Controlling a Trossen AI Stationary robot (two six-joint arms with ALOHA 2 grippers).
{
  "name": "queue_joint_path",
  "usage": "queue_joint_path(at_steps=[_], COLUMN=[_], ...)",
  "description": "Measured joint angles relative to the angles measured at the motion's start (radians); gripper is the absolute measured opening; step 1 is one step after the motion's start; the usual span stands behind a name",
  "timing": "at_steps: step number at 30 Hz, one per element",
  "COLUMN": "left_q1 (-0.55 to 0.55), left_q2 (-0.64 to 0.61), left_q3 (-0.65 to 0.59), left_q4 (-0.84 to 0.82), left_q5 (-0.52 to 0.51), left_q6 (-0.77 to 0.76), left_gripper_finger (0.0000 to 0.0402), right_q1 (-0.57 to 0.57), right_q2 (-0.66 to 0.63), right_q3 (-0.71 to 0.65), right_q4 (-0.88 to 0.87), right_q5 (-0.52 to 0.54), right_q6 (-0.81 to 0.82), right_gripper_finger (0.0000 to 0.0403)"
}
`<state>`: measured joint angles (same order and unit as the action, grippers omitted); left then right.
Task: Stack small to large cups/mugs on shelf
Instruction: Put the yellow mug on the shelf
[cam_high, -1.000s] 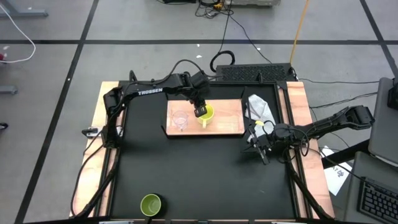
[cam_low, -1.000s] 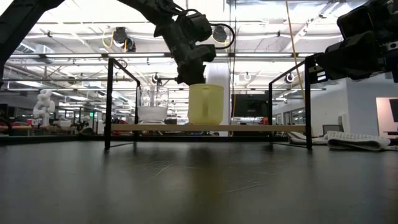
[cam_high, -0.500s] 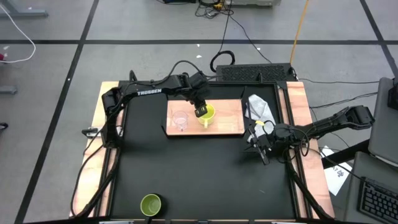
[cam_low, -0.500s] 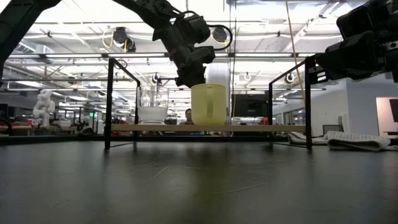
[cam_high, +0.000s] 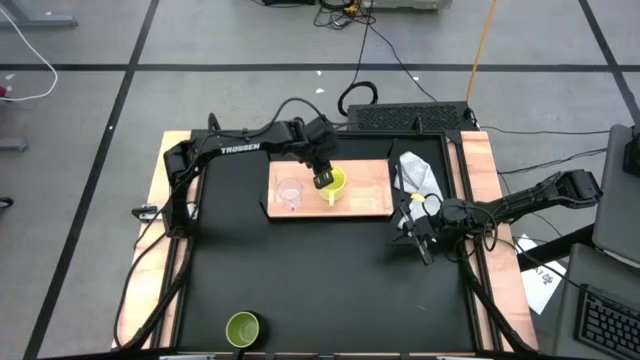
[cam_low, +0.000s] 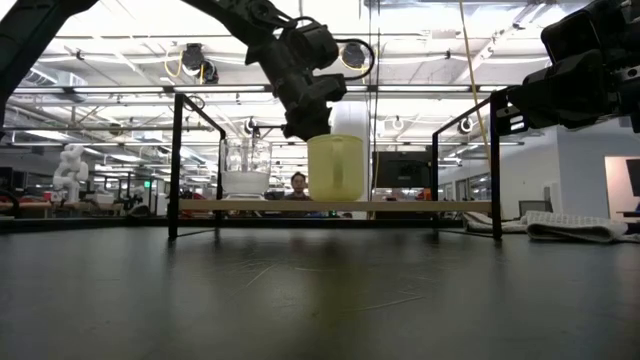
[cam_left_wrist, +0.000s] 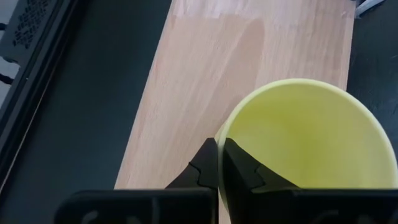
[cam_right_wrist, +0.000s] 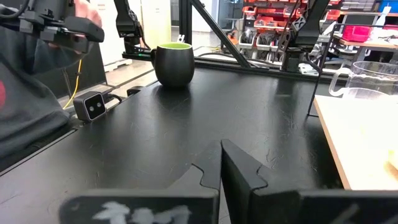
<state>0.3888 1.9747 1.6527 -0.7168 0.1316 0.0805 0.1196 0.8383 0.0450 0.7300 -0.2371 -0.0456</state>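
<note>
The bright yellow mug (cam_high: 334, 184) stands upright over the middle of the light-brown wooden shelf (cam_high: 365, 195), with my left gripper (cam_high: 322, 180) shut on it from above. In the low view the mug (cam_low: 335, 168) has its base at the board (cam_low: 420, 206) or just above it; I cannot tell which. The small clear glass cup (cam_high: 290, 193) rests on its base on the shelf, left of the mug. The dark olive-green mug (cam_high: 243, 328) stands on the table near the front edge. My right gripper (cam_high: 420, 238) is shut and empty, right of the shelf. My left gripper holds the yellow mug by its rim (cam_left_wrist: 219, 134), on the side toward the glass cup. One finger (cam_left_wrist: 242, 171) is inside the mug and the other (cam_left_wrist: 204, 167) outside, with the wall pinched between them. The fingers come from above, pointing down. The mug stays upright.
A white cloth (cam_high: 418, 172) lies at the shelf's right end. The shelf is carried by a black frame with upright posts (cam_low: 176, 165). A person (cam_right_wrist: 37, 74) shows beyond the table's edge in the right wrist view. Bare black tabletop (cam_high: 320, 280) lies in front of the shelf.
My left gripper has carried the yellow mug a little toward the table's right edge along the shelf. The mug has stayed upright and the hold has not changed.
</note>
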Motion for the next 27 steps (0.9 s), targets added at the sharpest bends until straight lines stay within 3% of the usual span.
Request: queue_joint_path(at_steps=[15, 27], left_q1=[-0.044, -0.043], left_q2=[0.001, 0.006], left_q3=[-0.001, -0.006], left_q4=[-0.005, -0.023], left_q5=[-0.089, -0.108], left_q6=[0.012, 0.0], left_gripper_finger=[0.0004, 0.005], right_q1=[0.0, 0.0], right_q2=[0.0, 0.0], right_q3=[0.0, 0.0], right_q4=[-0.001, -0.001], right_q5=[0.0, 0.0], right_q6=[0.0, 0.0], right_gripper_finger=[0.0, 0.0])
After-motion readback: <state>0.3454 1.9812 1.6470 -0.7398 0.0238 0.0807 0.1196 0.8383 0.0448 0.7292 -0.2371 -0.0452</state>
